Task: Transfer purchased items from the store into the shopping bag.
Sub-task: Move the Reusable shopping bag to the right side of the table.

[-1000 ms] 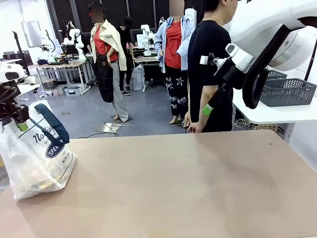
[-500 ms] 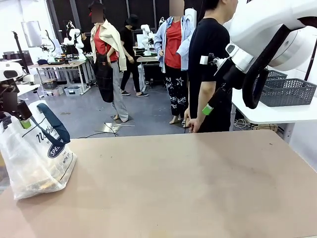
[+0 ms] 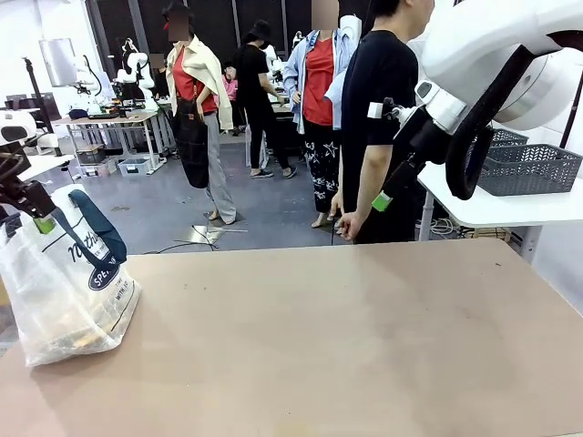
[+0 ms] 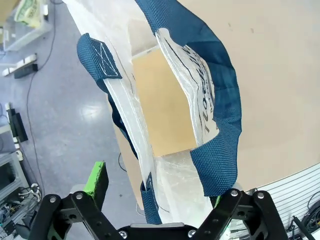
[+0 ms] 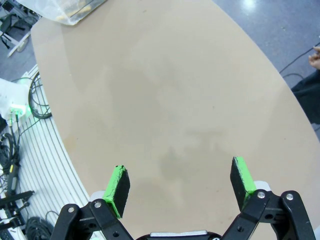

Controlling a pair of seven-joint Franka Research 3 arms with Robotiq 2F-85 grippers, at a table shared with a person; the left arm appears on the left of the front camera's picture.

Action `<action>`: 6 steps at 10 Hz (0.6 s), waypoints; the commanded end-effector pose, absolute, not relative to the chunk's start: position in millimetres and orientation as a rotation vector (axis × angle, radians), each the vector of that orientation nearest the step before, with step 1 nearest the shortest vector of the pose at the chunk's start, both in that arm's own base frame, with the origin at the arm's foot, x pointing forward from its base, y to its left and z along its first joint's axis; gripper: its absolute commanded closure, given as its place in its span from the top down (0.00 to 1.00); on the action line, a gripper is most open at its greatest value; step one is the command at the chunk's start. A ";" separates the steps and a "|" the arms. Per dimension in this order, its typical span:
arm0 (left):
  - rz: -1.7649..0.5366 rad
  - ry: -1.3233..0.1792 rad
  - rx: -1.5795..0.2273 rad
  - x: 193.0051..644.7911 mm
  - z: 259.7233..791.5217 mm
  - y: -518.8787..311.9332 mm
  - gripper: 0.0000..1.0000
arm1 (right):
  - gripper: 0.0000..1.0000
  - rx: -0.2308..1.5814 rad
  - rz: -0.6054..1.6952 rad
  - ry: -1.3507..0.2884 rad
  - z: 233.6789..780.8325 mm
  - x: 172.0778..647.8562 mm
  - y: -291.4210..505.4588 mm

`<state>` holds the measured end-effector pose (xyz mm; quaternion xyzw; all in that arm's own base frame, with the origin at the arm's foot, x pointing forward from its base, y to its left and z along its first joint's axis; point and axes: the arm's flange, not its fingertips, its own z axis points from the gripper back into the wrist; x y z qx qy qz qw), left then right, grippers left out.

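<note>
Bag handle released at the surface's (image 3: 364, 346) left edge
Left gripper (image 4: 155, 200) had spread its fingers above the shopping bag (image 3: 64, 291), letting the navy handle (image 4: 220, 125) go; right gripper (image 5: 180, 185) hung apart, empty, so the transfer looked finished

Front cam sat low at the robot's edge of the table (image 3: 346, 337), facing across toward the room. Left wrist cam looked straight down, close, into the shopping bag (image 4: 170, 120). Right wrist cam hung about as high, looking down over bare tabletop. Front and right wrist views shared the bag's corner.
</note>
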<state>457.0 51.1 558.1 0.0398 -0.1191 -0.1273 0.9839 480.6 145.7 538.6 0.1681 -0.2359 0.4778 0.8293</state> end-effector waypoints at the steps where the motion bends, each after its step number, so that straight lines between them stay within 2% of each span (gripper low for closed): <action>1: -0.250 -0.240 0.067 452.4 557.8 53.6 1.00 | 1.00 0.361 0.999 -0.495 540.2 481.2 148.0; 2: -0.192 -0.246 0.080 455.3 557.1 56.1 1.00 | 1.00 0.361 0.999 -0.495 540.2 481.2 148.0; 3: -0.255 -0.239 0.079 456.9 557.9 51.2 1.00 | 1.00 0.361 0.999 -0.495 540.2 481.2 148.0; 6: -0.255 -0.239 0.079 456.9 557.9 51.2 1.00 | 1.00 0.361 0.999 -0.495 540.2 481.2 148.0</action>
